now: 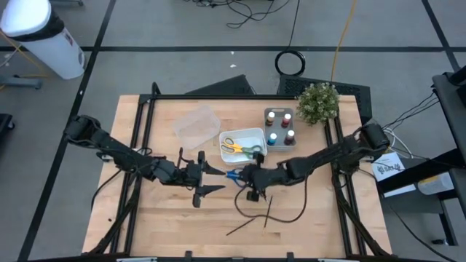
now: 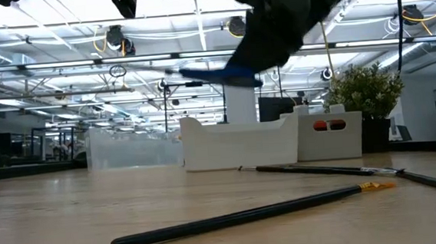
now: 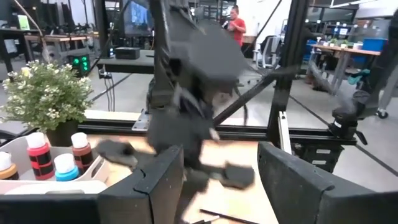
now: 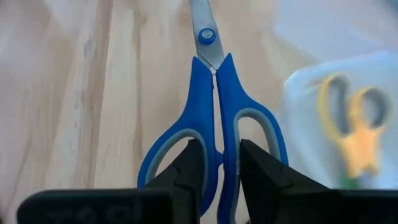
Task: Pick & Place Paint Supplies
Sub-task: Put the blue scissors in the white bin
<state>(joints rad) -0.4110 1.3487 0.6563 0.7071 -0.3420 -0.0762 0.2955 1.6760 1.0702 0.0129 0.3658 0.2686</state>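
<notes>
One pair, the blue scissors [image 4: 214, 106], is clamped in your right gripper [image 4: 217, 171] by the inner bars of the handles, in the air just beside the white tray [image 1: 256, 135], where the yellow scissors [image 1: 231, 145] already lie. I judge them light and stiff, but the smooth plastic can turn in this thin grip, so hold close to the pivot. Your left gripper [image 1: 198, 175] waits nearby, its jaws apart and holding nothing.

Right end effector [image 1: 242, 175] holding blue scissors [image 1: 233, 175], beside white tray [image 1: 256, 135]
</notes>
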